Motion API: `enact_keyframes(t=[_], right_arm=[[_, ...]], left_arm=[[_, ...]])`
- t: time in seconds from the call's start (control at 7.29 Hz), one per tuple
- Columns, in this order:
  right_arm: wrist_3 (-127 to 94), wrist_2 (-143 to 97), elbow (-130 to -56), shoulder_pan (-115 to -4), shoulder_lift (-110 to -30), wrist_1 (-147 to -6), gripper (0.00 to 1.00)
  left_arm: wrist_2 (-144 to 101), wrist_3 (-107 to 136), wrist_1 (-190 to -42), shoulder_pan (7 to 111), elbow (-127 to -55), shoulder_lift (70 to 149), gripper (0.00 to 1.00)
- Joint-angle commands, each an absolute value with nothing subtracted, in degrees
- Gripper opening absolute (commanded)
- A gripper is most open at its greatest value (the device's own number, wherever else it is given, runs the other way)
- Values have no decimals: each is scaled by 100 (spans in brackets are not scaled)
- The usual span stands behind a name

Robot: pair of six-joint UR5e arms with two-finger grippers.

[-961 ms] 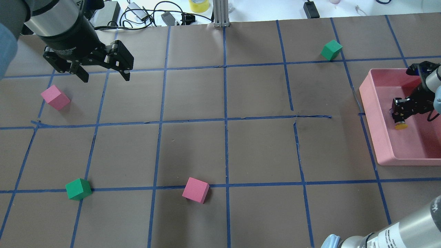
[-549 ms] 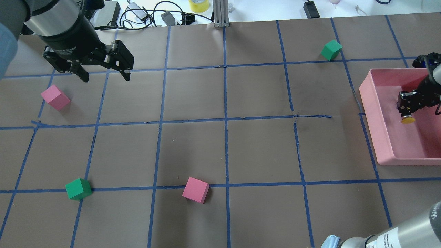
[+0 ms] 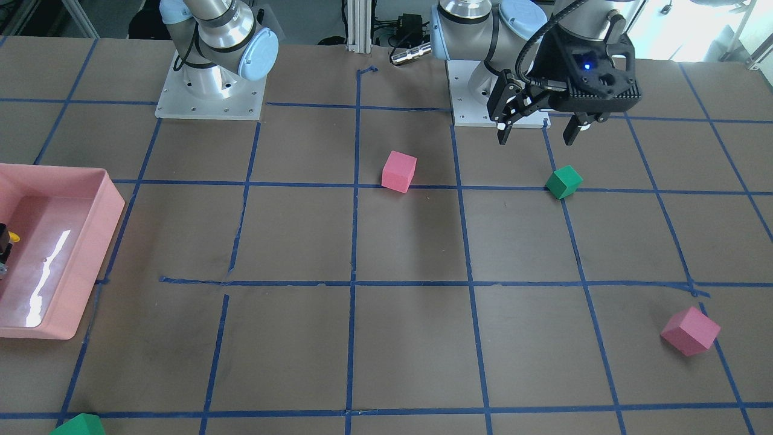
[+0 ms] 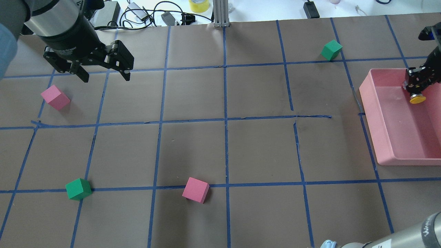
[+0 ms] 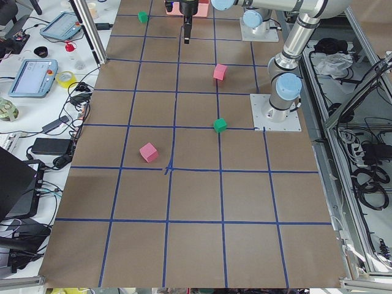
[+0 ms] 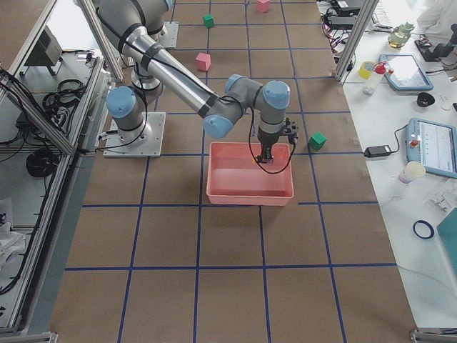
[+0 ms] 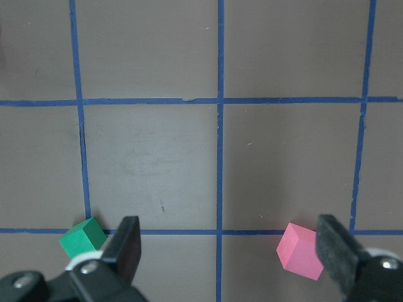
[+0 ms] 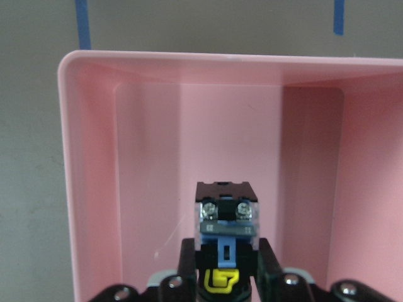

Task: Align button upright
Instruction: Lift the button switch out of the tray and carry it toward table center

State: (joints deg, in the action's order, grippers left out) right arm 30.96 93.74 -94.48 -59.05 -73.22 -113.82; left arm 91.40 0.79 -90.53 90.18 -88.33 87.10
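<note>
While right gripper [image 8: 225, 255] pinches the button [image 8: 225, 214] over the tray [image 4: 369, 103], bench's right edge, left gripper [image 4: 105, 75] gapes empty. Likely light, rigid, slick: hold flat body sides.

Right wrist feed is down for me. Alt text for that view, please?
The right hand grips the button at bottom centre, its dark block body, two screws showing, sticking out forward. Behind it is the inside of the pink tray, with brown table and blue tape beyond the far rim.
</note>
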Motion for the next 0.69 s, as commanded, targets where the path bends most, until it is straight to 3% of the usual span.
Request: enact_keyframes(t=[0.0, 0.55], right_arm=[[3085, 9439, -8783, -6404, -7435, -10577, 0], [1448, 9378, -8771, -7782, -7524, -10423, 0]], left_arm=[[9132, 79, -9053, 9018, -8833, 8710, 100], [9132, 79, -9053, 9018, -8833, 8710, 100]])
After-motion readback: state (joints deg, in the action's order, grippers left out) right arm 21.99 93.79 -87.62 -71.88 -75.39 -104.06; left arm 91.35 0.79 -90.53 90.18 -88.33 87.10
